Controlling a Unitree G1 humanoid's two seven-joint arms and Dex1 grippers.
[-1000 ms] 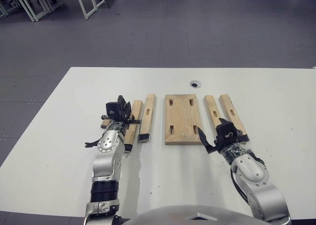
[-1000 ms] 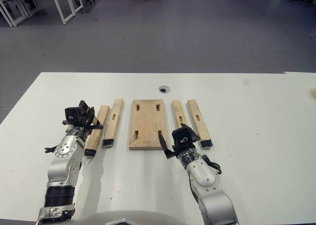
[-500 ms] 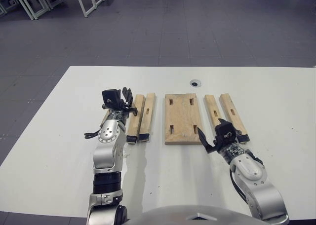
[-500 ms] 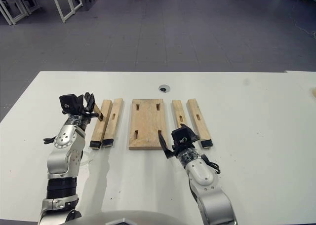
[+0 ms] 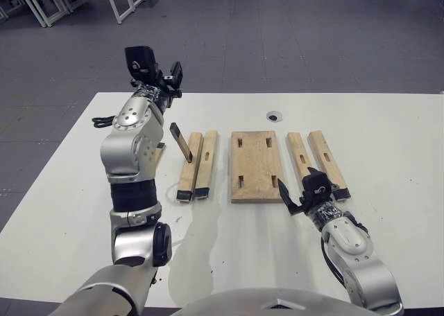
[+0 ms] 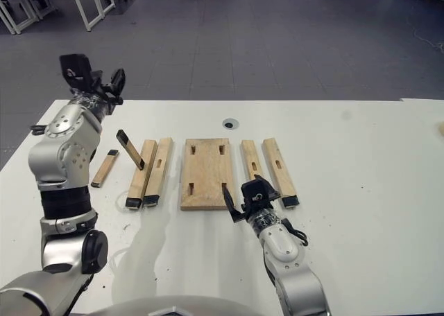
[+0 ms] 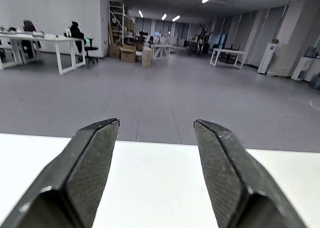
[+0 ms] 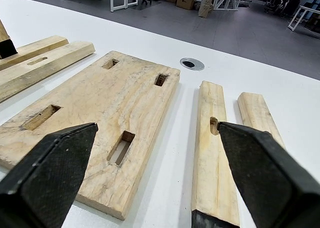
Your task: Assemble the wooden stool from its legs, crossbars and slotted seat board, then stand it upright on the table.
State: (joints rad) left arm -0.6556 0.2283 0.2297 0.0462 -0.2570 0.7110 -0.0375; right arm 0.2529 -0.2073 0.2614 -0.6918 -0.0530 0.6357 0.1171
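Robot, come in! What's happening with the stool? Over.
Left gripper open, empty, high above the table. Right gripper open, low by the seat board's near corner. Stool not begun: board and four legs lie flat. Short stick tilted over left legs.

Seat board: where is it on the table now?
In the eye views the seat board lies flat mid-table, between left legs and right legs, nearer than the cable hole.

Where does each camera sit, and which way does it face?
Head, two eyes: looking forward and down at the table, seat board, left arm and right arm.
Left wrist: raised, facing over the table's edge into the room, between open left fingers.
Right wrist: low over the table, facing the seat board, between open right fingers.
Shared: head and right wrist both see the seat board.
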